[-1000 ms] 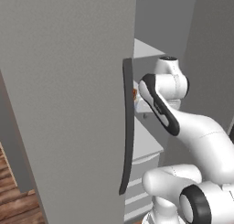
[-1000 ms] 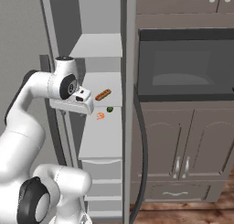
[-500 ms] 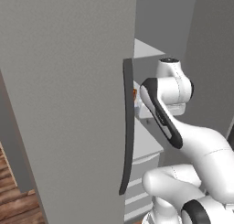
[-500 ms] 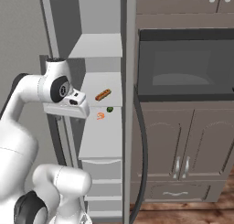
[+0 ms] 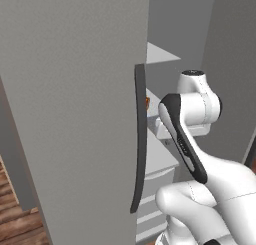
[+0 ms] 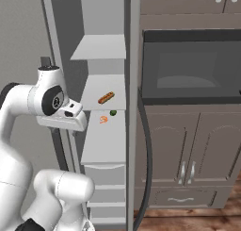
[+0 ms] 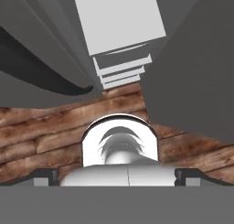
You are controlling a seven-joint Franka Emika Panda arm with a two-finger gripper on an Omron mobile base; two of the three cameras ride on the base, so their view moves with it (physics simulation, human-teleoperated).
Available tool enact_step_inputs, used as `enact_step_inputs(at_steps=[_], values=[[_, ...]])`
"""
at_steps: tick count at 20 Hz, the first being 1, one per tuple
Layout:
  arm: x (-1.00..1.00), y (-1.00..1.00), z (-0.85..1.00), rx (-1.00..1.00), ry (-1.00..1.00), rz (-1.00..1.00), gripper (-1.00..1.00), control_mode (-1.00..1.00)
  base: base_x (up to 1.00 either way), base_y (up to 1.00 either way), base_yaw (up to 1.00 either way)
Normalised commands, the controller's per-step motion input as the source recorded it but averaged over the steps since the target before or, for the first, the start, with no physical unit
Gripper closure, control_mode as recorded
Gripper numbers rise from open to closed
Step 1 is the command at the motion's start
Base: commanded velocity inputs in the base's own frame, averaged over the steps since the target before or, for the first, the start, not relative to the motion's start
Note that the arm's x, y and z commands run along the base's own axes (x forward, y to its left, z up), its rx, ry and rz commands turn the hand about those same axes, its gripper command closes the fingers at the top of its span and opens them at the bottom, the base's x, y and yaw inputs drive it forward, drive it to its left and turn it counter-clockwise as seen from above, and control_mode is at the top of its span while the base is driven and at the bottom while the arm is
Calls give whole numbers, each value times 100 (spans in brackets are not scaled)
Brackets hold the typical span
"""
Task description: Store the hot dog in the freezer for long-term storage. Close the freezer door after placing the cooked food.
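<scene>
The hot dog (image 6: 107,97), a small red-orange sausage in a tan bun, lies on a white middle shelf of the freezer (image 6: 104,86). The freezer door (image 5: 75,114) stands swung open, its long dark handle (image 5: 140,139) at the free edge. My hand (image 6: 66,117) hangs to the left of and a little below the hot dog, apart from it and outside the shelf. In the hand view my gripper (image 7: 117,175) points down at the floor, open, its fingertips (image 7: 43,176) wide apart with nothing between them.
A small green round item (image 6: 113,113) and an orange scrap (image 6: 103,119) lie on the shelf below. White drawers (image 6: 104,176) fill the freezer's bottom. A dark microwave (image 6: 190,67) and grey cabinets (image 6: 188,150) stand to the right. Wooden floor (image 7: 55,127) lies below.
My hand has drawn back left and slightly down, away from the shelf. The hot dog stays lying on the shelf. The door has not moved.
</scene>
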Motion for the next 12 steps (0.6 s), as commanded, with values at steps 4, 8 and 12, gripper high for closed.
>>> enact_step_inputs(at_steps=[4, 8, 12], values=[[-27, 0, 0, 0, 0, 0, -100, -100, 0, 0, 0], [-5, 0, -4, 0, 0, 0, -100, -100, 0, 0, 0], [-1, 0, -5, 0, 0, 0, -100, -100, 0, 0, 0]])
